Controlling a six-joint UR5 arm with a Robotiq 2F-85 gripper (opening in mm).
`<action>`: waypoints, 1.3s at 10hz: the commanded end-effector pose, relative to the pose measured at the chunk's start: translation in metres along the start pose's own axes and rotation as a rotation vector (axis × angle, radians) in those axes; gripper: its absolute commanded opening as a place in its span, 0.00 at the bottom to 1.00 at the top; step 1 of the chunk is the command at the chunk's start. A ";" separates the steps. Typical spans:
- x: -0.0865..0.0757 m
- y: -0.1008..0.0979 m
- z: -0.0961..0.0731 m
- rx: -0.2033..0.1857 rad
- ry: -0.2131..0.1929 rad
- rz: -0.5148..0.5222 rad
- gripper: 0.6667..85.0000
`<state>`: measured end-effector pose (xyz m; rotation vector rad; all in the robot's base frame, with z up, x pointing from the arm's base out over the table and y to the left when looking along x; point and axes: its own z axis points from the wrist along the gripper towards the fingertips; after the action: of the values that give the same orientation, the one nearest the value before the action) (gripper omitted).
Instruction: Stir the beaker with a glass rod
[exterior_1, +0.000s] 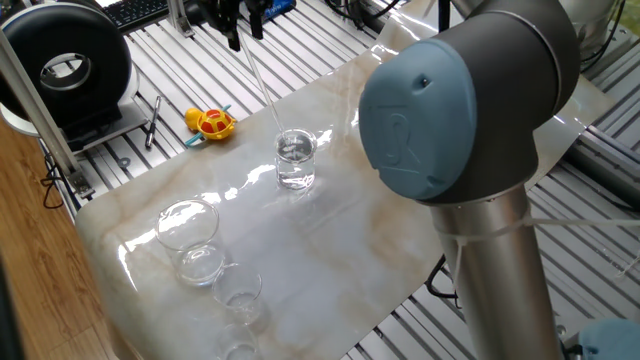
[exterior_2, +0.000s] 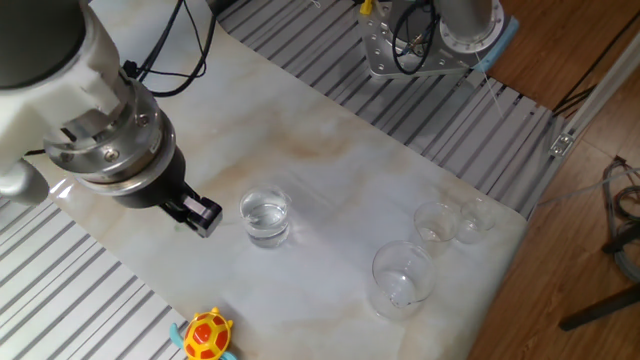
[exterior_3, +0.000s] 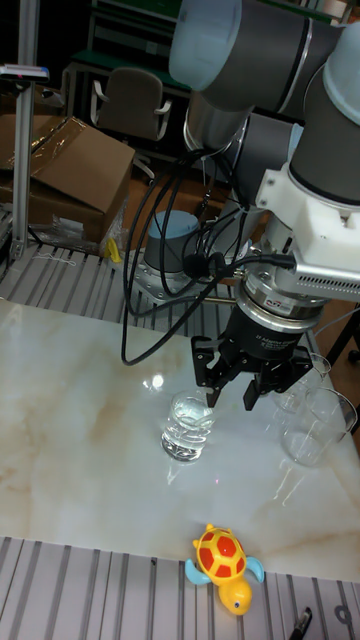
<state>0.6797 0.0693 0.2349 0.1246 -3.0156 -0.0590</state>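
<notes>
The beaker is a small clear glass with clear liquid, standing mid-table on the marble sheet; it also shows as the beaker and the beaker. The glass rod slants from the black gripper at the top edge down into the beaker's mouth. My gripper hangs just left of the beaker in the other fixed view, and the gripper sits above and right of it in the tall view. The fingers look shut on the rod's upper end. In the other two views the rod is too faint to make out.
A yellow and red toy turtle lies near the sheet's edge. A rounded glass vessel and small cups stand at the near left corner. My big arm joint blocks the right foreground. Slatted metal surrounds the sheet.
</notes>
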 end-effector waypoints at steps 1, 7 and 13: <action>0.001 0.006 0.004 -0.024 0.011 0.010 0.54; -0.003 0.008 0.004 -0.029 -0.007 0.017 0.49; -0.023 0.008 0.008 -0.017 -0.025 -0.018 0.54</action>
<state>0.6930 0.0757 0.2275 0.1185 -3.0392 -0.0805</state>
